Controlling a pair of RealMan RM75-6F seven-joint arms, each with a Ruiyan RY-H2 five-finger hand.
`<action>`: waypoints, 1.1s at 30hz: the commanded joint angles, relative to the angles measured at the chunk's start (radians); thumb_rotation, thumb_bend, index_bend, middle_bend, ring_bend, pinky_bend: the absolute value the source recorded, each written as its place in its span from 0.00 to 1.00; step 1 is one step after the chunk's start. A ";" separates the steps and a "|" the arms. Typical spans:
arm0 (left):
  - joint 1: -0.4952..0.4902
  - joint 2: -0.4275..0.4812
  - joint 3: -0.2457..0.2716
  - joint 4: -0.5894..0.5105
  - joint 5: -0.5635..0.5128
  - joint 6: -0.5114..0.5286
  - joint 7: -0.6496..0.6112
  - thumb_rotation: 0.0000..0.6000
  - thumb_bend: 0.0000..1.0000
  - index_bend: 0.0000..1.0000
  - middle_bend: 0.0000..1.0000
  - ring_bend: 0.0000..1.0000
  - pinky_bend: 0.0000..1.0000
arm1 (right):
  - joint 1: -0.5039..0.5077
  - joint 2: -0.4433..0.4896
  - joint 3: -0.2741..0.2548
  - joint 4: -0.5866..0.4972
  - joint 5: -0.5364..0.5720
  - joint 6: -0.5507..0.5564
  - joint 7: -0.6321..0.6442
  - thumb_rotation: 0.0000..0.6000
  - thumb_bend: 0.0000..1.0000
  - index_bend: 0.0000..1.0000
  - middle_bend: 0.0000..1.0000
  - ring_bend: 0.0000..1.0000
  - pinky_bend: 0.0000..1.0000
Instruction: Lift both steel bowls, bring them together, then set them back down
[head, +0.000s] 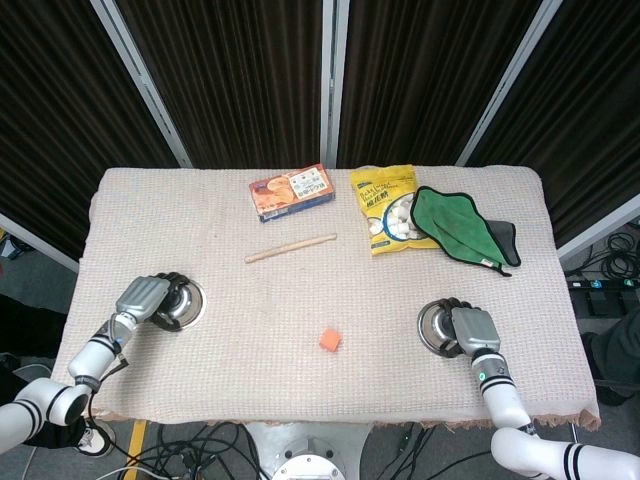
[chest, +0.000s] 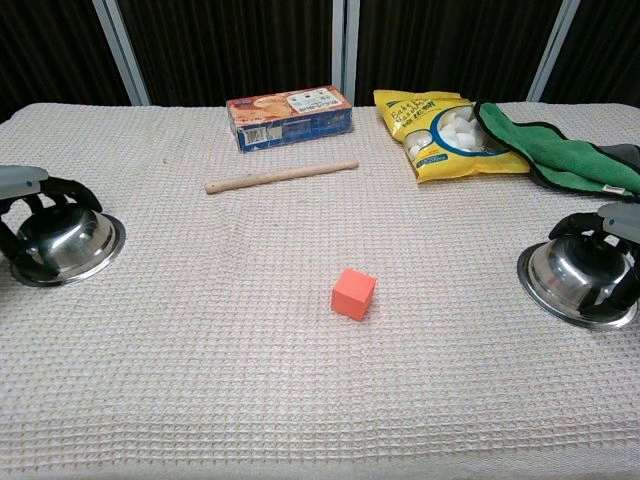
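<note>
Two upturned steel bowls stand on the cloth-covered table. The left steel bowl (head: 182, 304) (chest: 66, 244) is near the left edge, and my left hand (head: 144, 297) (chest: 24, 187) arches over it, fingers curled around its dome. The right steel bowl (head: 436, 328) (chest: 573, 278) sits near the right edge. My right hand (head: 472, 329) (chest: 612, 228) clasps it from above and from the outer side, fingers wrapped over the dome. Both bowls' rims rest on the cloth. The palms hide the outer side of each bowl.
An orange cube (head: 330, 341) (chest: 353, 293) lies between the bowls. Further back are a wooden stick (head: 290, 248) (chest: 281, 177), a snack box (head: 291, 192) (chest: 289, 116), a yellow bag of sweets (head: 388, 208) (chest: 445, 134) and a green cloth (head: 455, 226) (chest: 555, 150).
</note>
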 joint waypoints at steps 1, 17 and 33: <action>0.021 0.010 -0.016 -0.014 0.014 0.079 -0.015 1.00 0.14 0.42 0.41 0.39 0.64 | -0.015 -0.002 0.010 -0.004 -0.040 0.036 0.029 1.00 0.13 0.44 0.37 0.31 0.45; 0.133 0.084 -0.320 -0.711 -0.038 0.603 -0.460 1.00 0.16 0.45 0.44 0.47 0.68 | -0.064 -0.284 0.291 0.093 -0.575 0.326 1.248 1.00 0.17 0.51 0.41 0.37 0.50; 0.113 0.053 -0.299 -0.704 -0.035 0.550 -0.454 1.00 0.16 0.46 0.45 0.48 0.68 | 0.173 -0.477 0.383 0.190 -0.661 -0.004 1.940 1.00 0.20 0.51 0.42 0.38 0.51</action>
